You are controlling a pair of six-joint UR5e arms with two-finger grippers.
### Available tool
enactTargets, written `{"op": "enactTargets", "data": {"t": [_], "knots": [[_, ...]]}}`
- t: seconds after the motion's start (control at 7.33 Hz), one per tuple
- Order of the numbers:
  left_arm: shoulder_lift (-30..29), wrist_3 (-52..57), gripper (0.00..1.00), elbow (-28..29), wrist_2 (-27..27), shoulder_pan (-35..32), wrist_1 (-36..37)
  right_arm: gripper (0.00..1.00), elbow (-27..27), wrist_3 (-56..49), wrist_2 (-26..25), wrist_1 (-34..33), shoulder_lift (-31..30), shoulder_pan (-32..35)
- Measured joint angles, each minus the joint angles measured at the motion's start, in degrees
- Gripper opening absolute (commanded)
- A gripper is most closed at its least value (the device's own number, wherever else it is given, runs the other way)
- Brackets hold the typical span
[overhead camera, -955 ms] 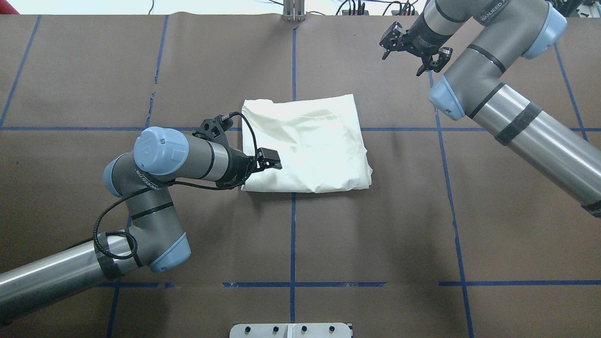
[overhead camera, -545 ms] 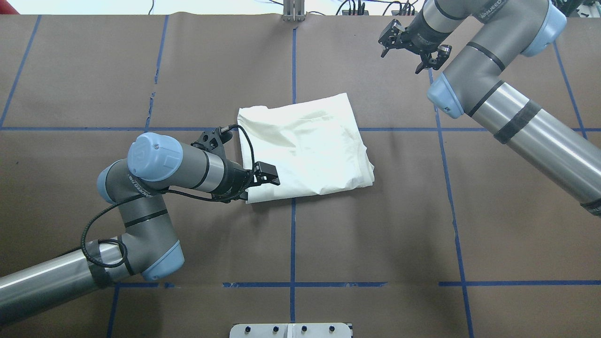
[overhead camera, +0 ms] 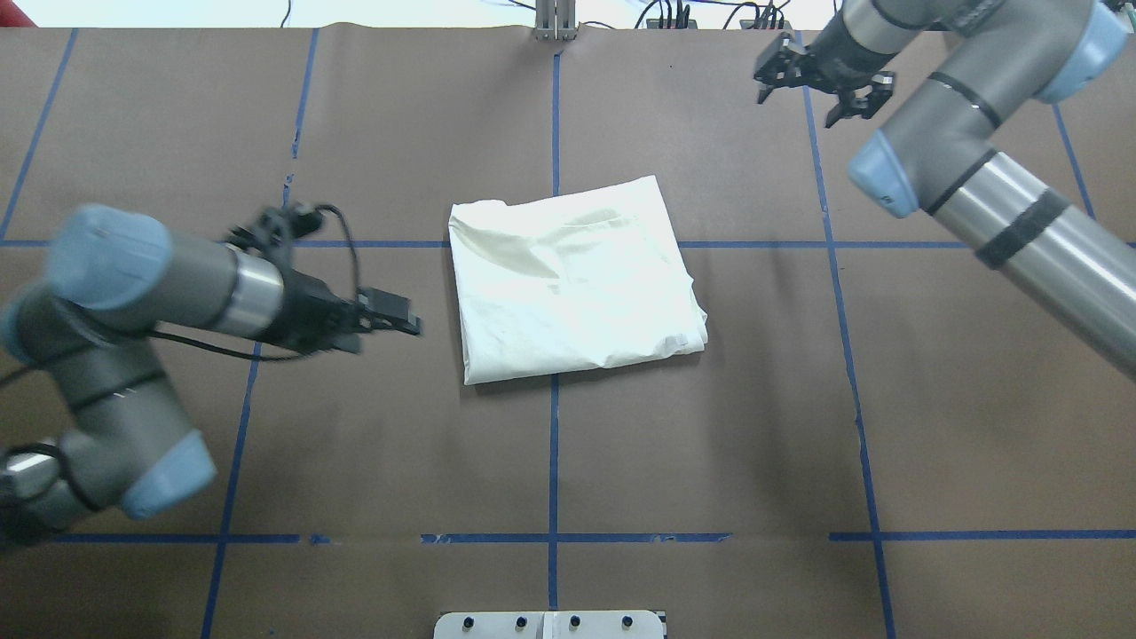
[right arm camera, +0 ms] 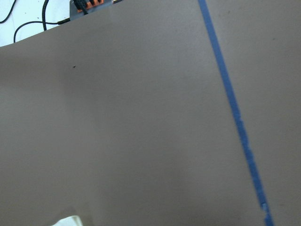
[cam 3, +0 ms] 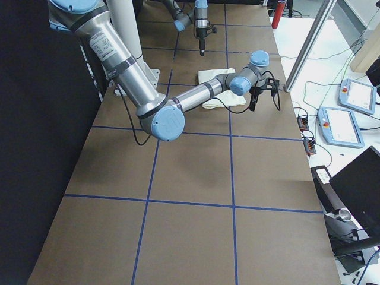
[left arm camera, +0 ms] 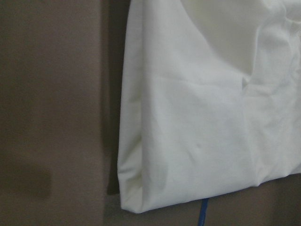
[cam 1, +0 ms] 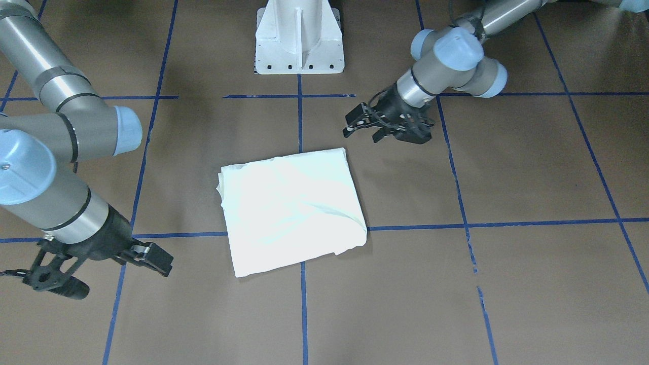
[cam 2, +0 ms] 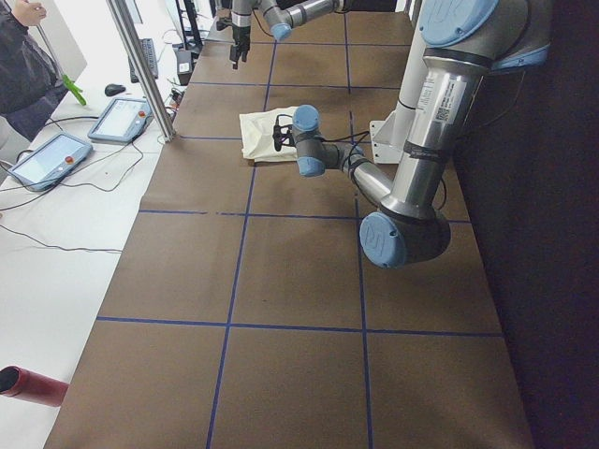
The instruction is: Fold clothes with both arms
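Shirt [overhead camera: 572,280] folded, plain cream side up; arm sticker [cam 2: 441,92] illegible

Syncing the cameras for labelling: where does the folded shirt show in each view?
Front-facing: shirt centre.
Overhead: shirt centre.
Left: shirt far, upper middle.
Right: shirt far, upper middle.
Left wrist: shirt fills right side.
Right wrist: maybe a cream sliver, bottom-left.
Landmark: blue tape line running under it.
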Motion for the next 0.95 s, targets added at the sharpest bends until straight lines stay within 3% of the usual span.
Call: {"op": "enactTargets", "data": {"t": [0.27,0.41,0.68,0.95], "knots": [[6.2,19.9,1.0,-6.3,-0.5,-12.3,11.7,1.0,7.6,-17.3,0.1,-7.7,-7.8,4.2],[8.2,32.9,1.0,-6.5,-0.3,-18.7,17.0,1.0,11.6,-26.1,0.1,-10.8,-13.0,6.5],[11.1,58.4,1.0,-3.7,-0.5,-31.1,23.8,1.0,16.4,-44.8,3.2,-14.8,-24.2,14.0],[14.0,84.6,1.0,0.3,-1.3,-43.9,29.7,1.0,17.1,-65.0,9.7,-18.6,-32.9,24.1]]}}
